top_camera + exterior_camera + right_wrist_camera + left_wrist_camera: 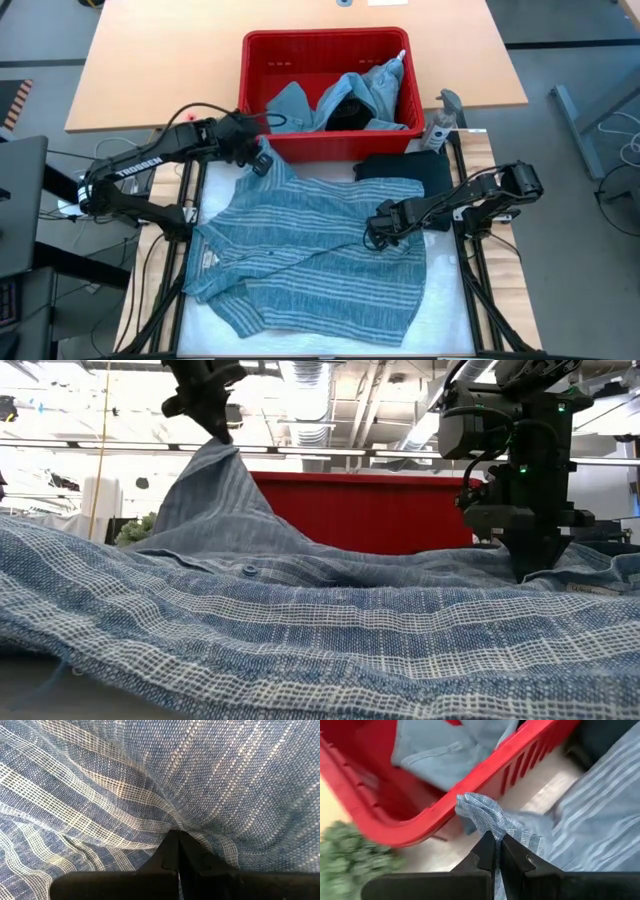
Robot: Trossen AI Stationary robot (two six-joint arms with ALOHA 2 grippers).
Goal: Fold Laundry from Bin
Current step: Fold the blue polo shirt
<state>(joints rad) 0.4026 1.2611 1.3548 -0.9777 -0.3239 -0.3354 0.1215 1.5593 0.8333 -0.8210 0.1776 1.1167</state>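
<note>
Laundry from above: I see the striped shirt (310, 250) spread over the white surface (445, 318) in front of the bin (325, 50), which holds light denim pieces (375, 95) and something black. A folded dark garment (405, 170) lies between bin and shirt, at the shirt's right far corner. My left arm reads "TROSSEN" along its link. The left gripper (262, 160) is clenched on the shirt's far left corner, just beside the bin's front wall; the right gripper (378, 232) pinches the cloth at the shirt's right side. Bare white surface shows along the right edge.

From table height, I see the left gripper (222, 435) holding that corner raised in a peak, with the red bin wall (370, 510) behind.

My left wrist camera shows fingers (487, 852) shut on the shirt's corner (480, 810) beside the bin's slotted wall (520, 770).

My right wrist camera shows only striped weave (150, 780) gathered into the closed fingers (172, 850).
</note>
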